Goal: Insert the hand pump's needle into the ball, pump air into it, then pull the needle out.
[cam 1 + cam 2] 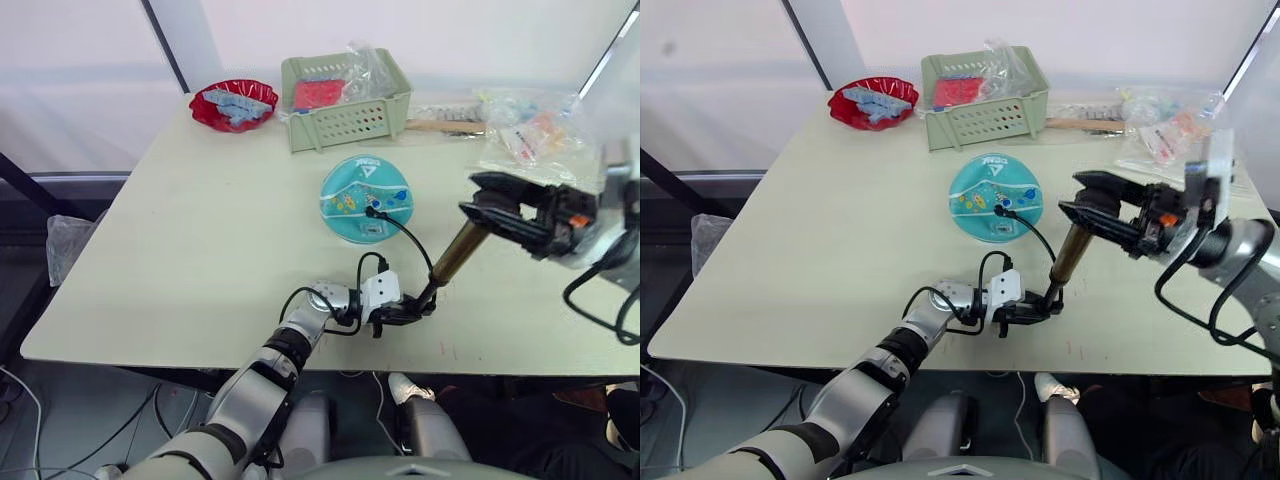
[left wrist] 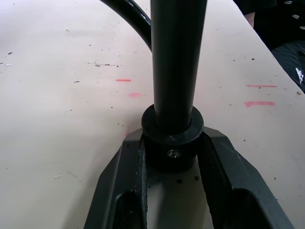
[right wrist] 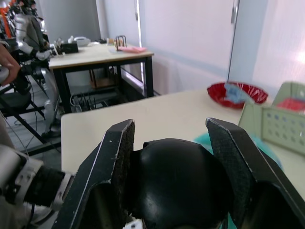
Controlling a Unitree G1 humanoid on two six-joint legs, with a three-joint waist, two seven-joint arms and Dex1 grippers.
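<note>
The teal ball (image 1: 364, 190) lies flattened like a disc in the middle of the table. A small black fitting of the needle (image 1: 372, 211) sits on its top; the pin itself is hidden. From there the thin black hose (image 1: 412, 240) curves to the foot of the hand pump (image 1: 458, 252), a brass cylinder leaning up to the right. My left gripper (image 1: 418, 306) is shut on the pump's black lower end cap (image 2: 172, 143) at the table's surface. My right gripper (image 1: 478, 198) is shut on the pump's black handle (image 3: 178, 186) at the top end.
A red bowl (image 1: 234, 105) and a green basket (image 1: 345, 100) stand at the table's far edge, with plastic bags (image 1: 530, 135) at the far right. The table's front edge (image 1: 300, 365) runs just to the near side of my left gripper.
</note>
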